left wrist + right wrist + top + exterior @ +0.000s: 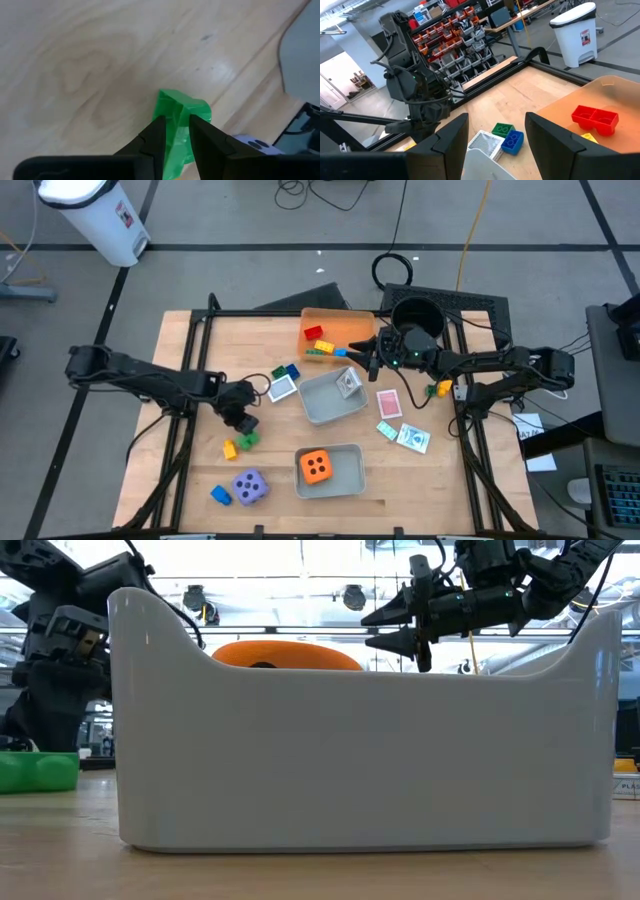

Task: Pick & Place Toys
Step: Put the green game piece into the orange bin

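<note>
1 orange die (pixel 317 466) in grey tray (pixel 352 481)

Both arms are matte black jointed tubes with black cables, each ending in two tapered black fingers (pixel 554 137), with a small green light on the right arm's wrist (pixel 397 362).

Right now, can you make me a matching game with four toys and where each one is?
Toys:
1. orange die
2. purple die
3. red brick
4. green brick

Places:
A. in the orange tray
B. just below the left gripper's fingers
C. on the bare table, beside a blue brick
D. in the near grey tray

Pairs: 1-D, 2-C, 3-A, 4-B
</note>
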Action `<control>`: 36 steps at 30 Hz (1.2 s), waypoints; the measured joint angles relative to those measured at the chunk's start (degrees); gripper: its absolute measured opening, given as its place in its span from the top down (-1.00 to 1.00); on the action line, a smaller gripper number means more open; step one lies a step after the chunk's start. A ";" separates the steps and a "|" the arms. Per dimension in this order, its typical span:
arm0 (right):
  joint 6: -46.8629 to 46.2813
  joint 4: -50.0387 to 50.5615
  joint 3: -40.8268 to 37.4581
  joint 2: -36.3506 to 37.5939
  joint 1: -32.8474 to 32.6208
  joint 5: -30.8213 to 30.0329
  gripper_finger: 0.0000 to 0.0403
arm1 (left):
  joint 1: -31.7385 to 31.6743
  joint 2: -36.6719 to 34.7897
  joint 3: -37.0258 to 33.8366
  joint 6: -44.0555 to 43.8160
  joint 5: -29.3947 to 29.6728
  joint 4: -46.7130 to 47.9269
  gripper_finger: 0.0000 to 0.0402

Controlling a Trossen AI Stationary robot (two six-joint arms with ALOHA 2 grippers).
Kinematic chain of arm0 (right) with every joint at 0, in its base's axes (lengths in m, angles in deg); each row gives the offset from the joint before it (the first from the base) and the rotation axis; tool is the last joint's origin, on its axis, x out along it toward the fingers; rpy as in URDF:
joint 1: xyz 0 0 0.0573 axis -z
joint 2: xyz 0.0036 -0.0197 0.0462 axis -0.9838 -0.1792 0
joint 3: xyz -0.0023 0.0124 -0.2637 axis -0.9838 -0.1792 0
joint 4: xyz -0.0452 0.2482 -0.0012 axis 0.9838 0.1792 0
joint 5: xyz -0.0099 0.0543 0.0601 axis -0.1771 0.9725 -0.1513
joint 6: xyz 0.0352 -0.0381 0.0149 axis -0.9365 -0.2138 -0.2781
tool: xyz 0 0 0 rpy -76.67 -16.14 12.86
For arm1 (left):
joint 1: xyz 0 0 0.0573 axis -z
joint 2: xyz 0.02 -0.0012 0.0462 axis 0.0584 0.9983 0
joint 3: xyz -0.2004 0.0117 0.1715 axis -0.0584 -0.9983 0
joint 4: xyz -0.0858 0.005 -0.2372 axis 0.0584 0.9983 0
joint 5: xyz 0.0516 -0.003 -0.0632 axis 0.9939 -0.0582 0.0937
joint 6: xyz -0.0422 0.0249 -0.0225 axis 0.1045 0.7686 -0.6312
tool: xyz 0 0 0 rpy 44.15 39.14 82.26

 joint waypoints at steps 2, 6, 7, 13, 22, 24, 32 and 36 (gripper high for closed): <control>0.00 0.29 0.00 0.00 -0.02 -0.01 0.07 | 0.02 1.08 0.02 0.15 -0.15 -1.92 0.56; 0.00 0.36 0.00 0.00 -0.02 0.00 0.07 | 0.02 1.50 -0.01 0.79 -0.13 -3.44 0.59; 0.00 0.41 0.00 0.00 -0.02 0.00 0.07 | 0.02 1.50 -0.01 0.79 -0.15 -3.54 0.63; 0.22 0.45 0.00 0.00 -0.02 0.00 0.07 | 0.00 1.48 -0.01 1.19 -0.60 -3.95 0.96; 0.22 0.45 0.00 0.00 -0.02 0.00 0.07 | -0.92 0.82 -0.23 2.69 -1.09 -6.36 0.99; 0.24 0.55 0.00 0.00 -0.02 0.00 0.07 | -1.49 0.50 -0.23 2.69 -1.13 -6.63 0.99; 0.24 0.84 0.00 0.00 -0.02 0.03 0.07 | -3.44 0.41 -0.23 4.32 -1.77 -6.02 0.99; 0.22 0.84 0.00 0.00 -0.02 0.03 0.07 | -4.87 0.41 -0.23 5.22 -1.78 -4.88 0.98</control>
